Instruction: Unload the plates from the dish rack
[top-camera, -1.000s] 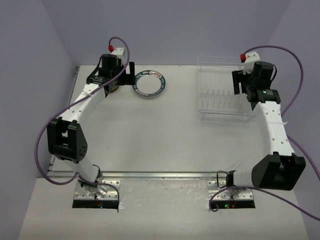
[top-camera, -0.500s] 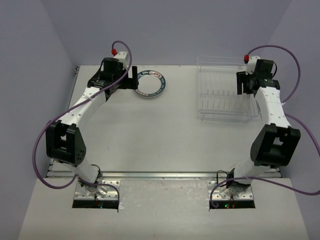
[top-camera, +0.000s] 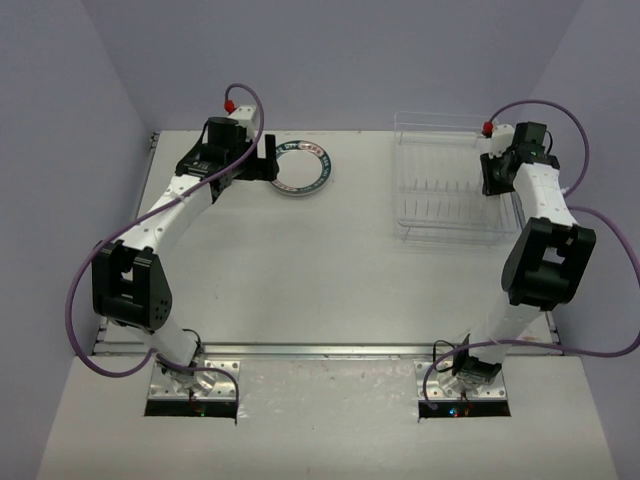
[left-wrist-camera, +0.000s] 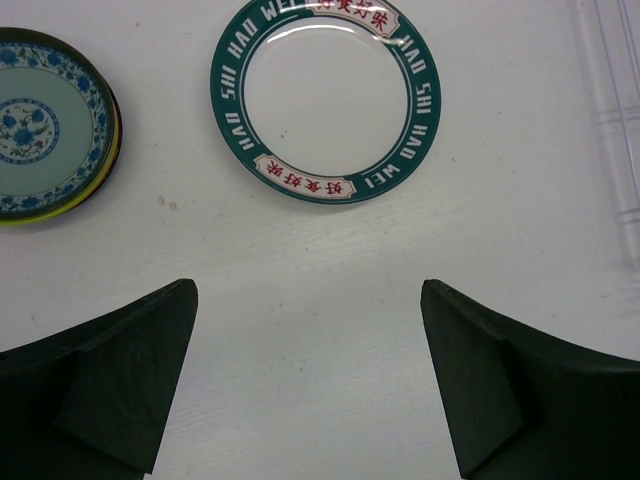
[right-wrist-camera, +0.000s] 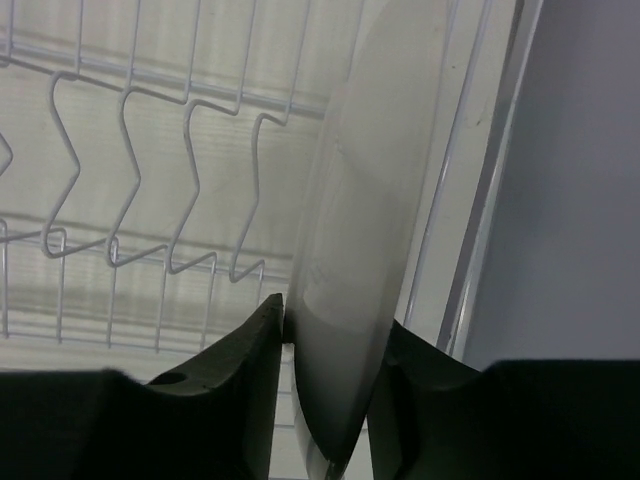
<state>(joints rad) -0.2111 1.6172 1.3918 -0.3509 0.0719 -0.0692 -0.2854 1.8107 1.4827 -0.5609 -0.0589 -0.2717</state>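
Observation:
The clear dish rack (top-camera: 440, 195) stands at the back right of the table. In the right wrist view a pale white plate (right-wrist-camera: 370, 200) stands on edge at the rack's end, beside the wire tines (right-wrist-camera: 190, 170). My right gripper (right-wrist-camera: 330, 345) is shut on that plate's rim, one finger on each face; from above it sits at the rack's far right end (top-camera: 497, 172). My left gripper (left-wrist-camera: 310, 380) is open over bare table, just short of a white plate with a green lettered rim (left-wrist-camera: 325, 95) lying flat (top-camera: 300, 167).
A stack of plates topped by a blue-patterned one (left-wrist-camera: 50, 125) lies left of the green-rimmed plate. The rack's edge (left-wrist-camera: 615, 100) shows at the right of the left wrist view. A purple wall rises close behind the rack.
My right arm has swung to the rack's far right end and its jaws have closed from wide open onto the standing plate. The left arm has barely shifted.

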